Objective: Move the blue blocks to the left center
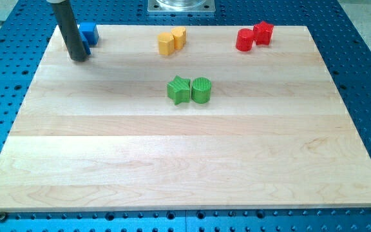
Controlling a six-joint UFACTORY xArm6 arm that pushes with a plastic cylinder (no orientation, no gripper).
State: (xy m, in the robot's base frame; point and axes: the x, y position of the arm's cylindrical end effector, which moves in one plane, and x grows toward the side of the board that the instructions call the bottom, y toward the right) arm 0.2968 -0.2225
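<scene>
Clearances on the wooden board point(185, 161)
My tip point(79, 58) touches the blue blocks point(87, 32) at the top-left corner; yellow pair point(171, 40) and red pair point(254, 36) line the top edge; green star point(179, 90) and green cylinder point(201, 89) occupy the centre; the left side and lower half lie open

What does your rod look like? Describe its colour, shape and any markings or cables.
A straight, dark grey cylinder with a smooth matte surface and a blunt, flat end at my tip. No cables or markings show on it. Its upper part runs out of the view's top, so the mount is unseen.
</scene>
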